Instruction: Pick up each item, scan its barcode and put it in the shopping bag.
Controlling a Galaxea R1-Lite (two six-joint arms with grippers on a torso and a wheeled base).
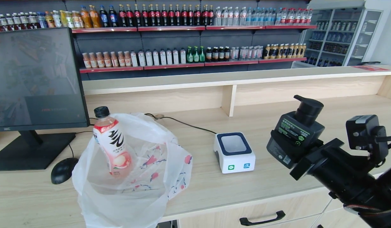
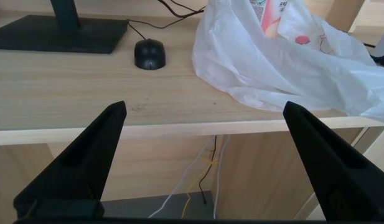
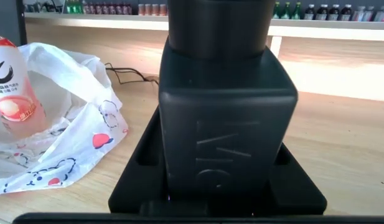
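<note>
Well, the black bottle is square-bodied, round-capped.

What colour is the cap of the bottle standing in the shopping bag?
Black. The cap of the bottle shows best in the head view.

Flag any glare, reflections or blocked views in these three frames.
Head view: the dark flat monitor screen shows reflections. Right wrist view: the black square plastic bottle blocks the middle, and light glares on the pale wooden counter behind it. Left wrist view: even light, shade beneath the counter's edge.
</note>
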